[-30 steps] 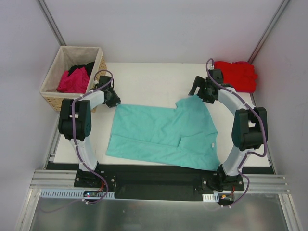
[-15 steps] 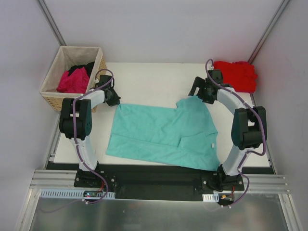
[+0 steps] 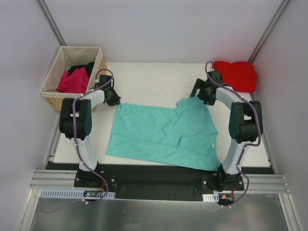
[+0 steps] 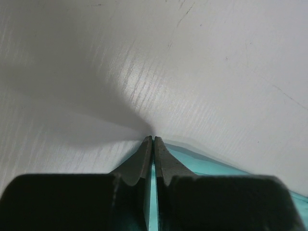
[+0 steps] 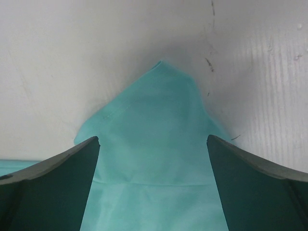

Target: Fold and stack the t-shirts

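A teal t-shirt (image 3: 163, 132) lies spread on the white table (image 3: 149, 79), partly folded, with a small white label (image 3: 212, 144) near its right edge. My left gripper (image 3: 117, 102) is shut on its far left corner; in the left wrist view a teal strip (image 4: 153, 192) shows pinched between the fingers of the gripper (image 4: 153, 139). My right gripper (image 3: 196, 92) hovers open over the shirt's far right corner. In the right wrist view that teal corner (image 5: 159, 110) lies between the wide-apart fingers of the gripper (image 5: 153, 139). A red t-shirt (image 3: 237, 75) lies bunched at the back right.
A woven basket (image 3: 52, 79) with beige lining stands at the back left, holding a magenta shirt (image 3: 72, 82) and a black shirt (image 3: 83, 69). Grey walls close in on three sides. The metal base rail (image 3: 159, 185) runs along the near edge.
My left gripper has closed on the teal shirt's far left corner. The right arm's elbow has shifted slightly, and its gripper stays open over the right corner.
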